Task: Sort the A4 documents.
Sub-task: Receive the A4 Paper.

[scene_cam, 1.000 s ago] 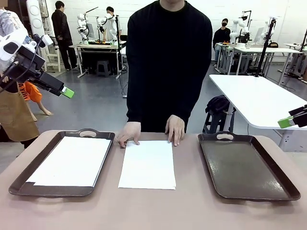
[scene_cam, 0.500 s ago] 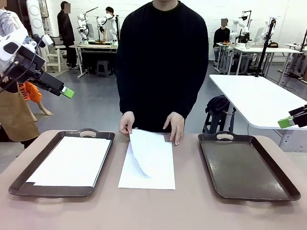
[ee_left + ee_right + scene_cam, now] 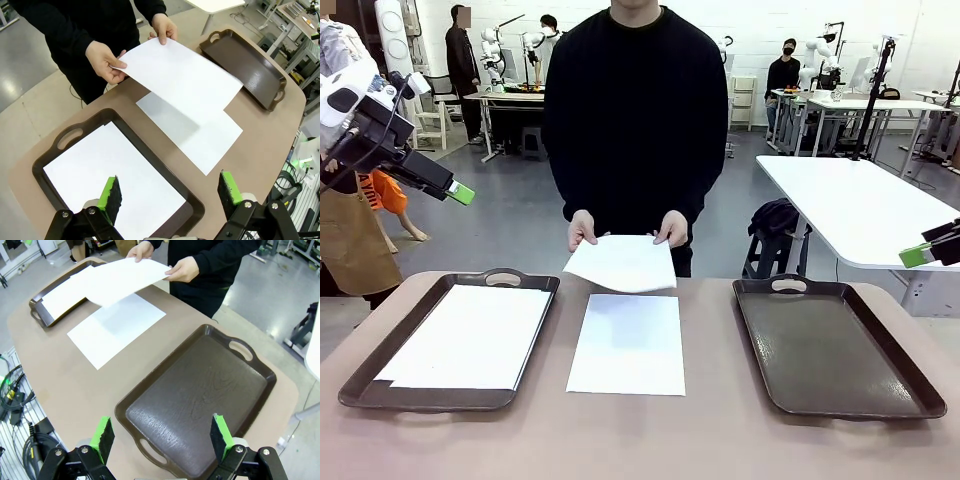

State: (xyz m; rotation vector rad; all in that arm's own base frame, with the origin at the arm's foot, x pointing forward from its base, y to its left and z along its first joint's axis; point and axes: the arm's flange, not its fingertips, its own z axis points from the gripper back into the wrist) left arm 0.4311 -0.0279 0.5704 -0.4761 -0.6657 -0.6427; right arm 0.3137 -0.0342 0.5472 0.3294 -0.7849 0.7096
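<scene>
Front view: hands (image 3: 582, 228) grip raised sheet (image 3: 622, 263) by far edge above flat sheet (image 3: 627, 345); left gripper (image 3: 460, 192) & right gripper (image 3: 918, 255) jaws spread.

Tan table (image 3: 720, 440), left tray (image 3: 430, 399) near one end, A4 sheet (image 3: 627, 345) flat at centre, right tray (image 3: 825, 350) opposite

1. Dark brown handled tray (image 3: 425, 398) at lower left; matching tray (image 3: 820, 350) at lower right; both flat on tan table (image 3: 640, 440).
2. White table (image 3: 860, 205) at right; black bag (image 3: 775, 215) just beside it.
</scene>
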